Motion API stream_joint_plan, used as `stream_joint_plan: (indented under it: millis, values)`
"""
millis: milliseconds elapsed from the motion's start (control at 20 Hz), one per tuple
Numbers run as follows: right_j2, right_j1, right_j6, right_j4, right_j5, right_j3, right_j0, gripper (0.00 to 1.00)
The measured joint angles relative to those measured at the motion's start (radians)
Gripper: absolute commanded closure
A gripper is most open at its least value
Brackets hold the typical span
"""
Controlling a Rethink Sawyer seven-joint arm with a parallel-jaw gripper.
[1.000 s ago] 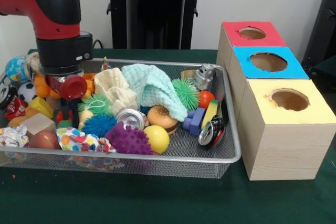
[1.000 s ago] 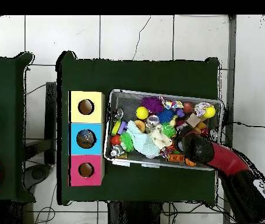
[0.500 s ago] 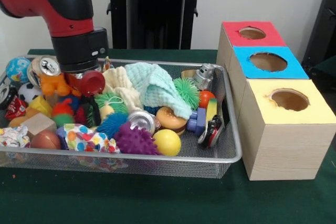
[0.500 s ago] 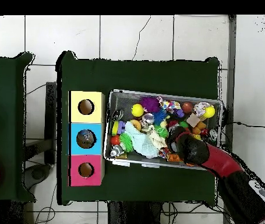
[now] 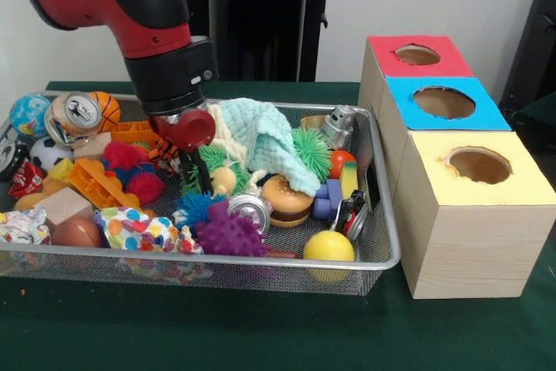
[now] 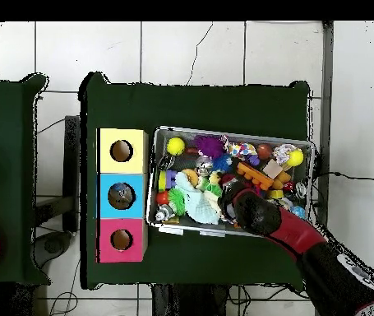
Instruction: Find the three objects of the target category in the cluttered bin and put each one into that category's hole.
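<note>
A wire mesh bin (image 5: 382, 254) is packed with toys. My gripper (image 5: 196, 161) reaches down into the clutter left of centre, beside a mint knitted cloth (image 5: 261, 135) and a green spiky ball (image 5: 308, 150); toys hide its tip. A yellow ball (image 5: 328, 247) lies in the bin's front right corner. Close by are a burger toy (image 5: 287, 199), a purple spiky ball (image 5: 228, 236) and a silver can (image 5: 252, 209). In the overhead view the gripper (image 6: 250, 206) is over the bin's (image 6: 233, 234) middle, and the yellow ball (image 6: 175, 146) sits by the yellow box.
Three wooden boxes stand right of the bin, each with a round hole: yellow top (image 5: 478, 165), blue top (image 5: 443, 102), red top (image 5: 417, 55). A drink can (image 5: 76, 114), a basketball (image 5: 108, 108) and a globe ball (image 5: 28, 115) lie at the bin's left end.
The arm swept to the right through the bin in the front view, shoving toys aside. The yellow ball rolled to the front right corner. The can and basketball came into view.
</note>
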Motion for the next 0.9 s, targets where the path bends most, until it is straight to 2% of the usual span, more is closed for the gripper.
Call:
stream_joint_plan:
  millis: [450, 650, 900]
  values:
    - [0.004, -0.033, 0.0, 0.08, -0.014, 0.049, 0.067, 0.0]
    - [0.004, -0.049, 0.0, 0.094, -0.014, 0.052, 0.104, 0.0]
    - [0.003, -0.048, 0.0, 0.094, -0.015, 0.052, 0.115, 0.0]
